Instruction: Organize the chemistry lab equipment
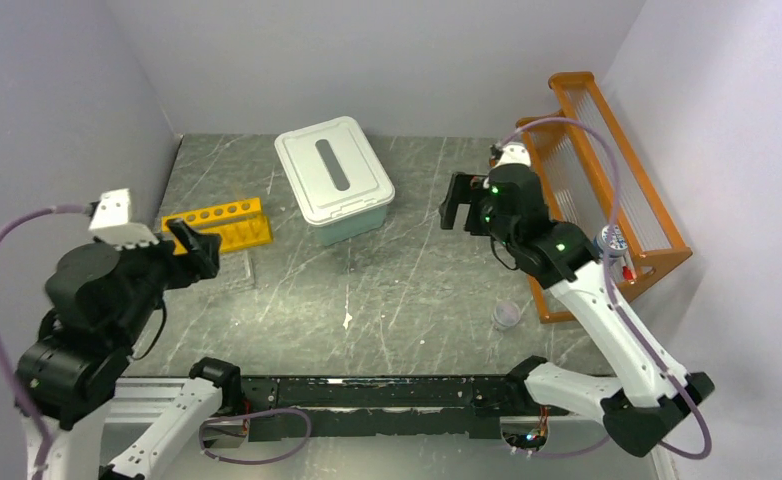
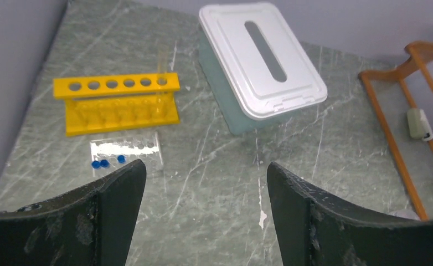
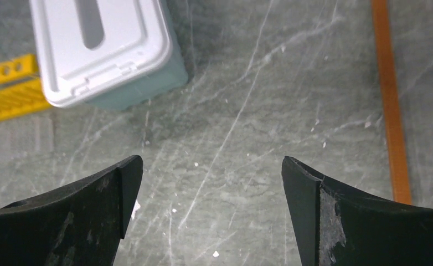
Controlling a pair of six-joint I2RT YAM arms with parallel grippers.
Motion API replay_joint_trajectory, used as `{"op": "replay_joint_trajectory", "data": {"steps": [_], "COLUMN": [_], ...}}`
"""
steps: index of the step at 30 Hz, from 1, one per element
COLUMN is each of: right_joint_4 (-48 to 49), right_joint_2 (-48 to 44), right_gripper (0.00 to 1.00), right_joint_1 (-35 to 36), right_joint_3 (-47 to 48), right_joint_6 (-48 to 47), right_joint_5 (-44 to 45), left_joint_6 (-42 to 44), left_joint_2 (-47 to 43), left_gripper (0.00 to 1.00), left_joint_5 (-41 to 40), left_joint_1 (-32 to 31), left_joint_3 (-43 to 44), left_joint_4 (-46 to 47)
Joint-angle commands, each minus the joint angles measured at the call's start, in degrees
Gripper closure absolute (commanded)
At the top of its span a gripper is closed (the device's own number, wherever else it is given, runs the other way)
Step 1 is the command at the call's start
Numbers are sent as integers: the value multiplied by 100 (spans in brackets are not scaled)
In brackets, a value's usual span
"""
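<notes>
Progress looks slight, so count most of the sorting as ahead of you. Left of the white lidded box [image 1: 334, 180] stands the yellow tube rack [image 2: 117, 102], with what looks like 1 clear test tube [image 2: 161, 69] in its end hole. Also left of the box, nearer you, 3 blue caps [image 2: 104, 163] lie on a clear tray [image 2: 139, 145]. Right of the box sits the clear cup [image 1: 507, 315]. Your left gripper [image 2: 206, 172] and right gripper [image 3: 211, 166] both gape wide, holding nothing.

A lab booth — white walls [image 1: 387, 60] box in a scratched table [image 1: 417, 285] with a yellow tube rack [image 1: 229, 222].
</notes>
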Motion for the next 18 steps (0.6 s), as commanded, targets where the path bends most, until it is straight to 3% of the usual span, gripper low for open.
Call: {"op": "replay_joint_trajectory", "data": {"steps": [1, 8, 18], "right_joint_4": [-435, -620, -383], "right_joint_2": [-429, -677, -612], "right_gripper": [0, 0, 0], "right_joint_1": [21, 28, 26], "right_joint_3": [543, 668, 378], "right_joint_6": [-280, -467, -594], "right_joint_5": [343, 200, 176], "left_joint_6": [120, 111, 31], "left_joint_2": [-109, -108, -154], "left_gripper": [16, 15, 14], "left_joint_5": [-324, -461, -327], "left_joint_1": [18, 18, 18], "left_joint_3": [683, 1028, 847], "left_joint_4": [-791, -1282, -1159]}}
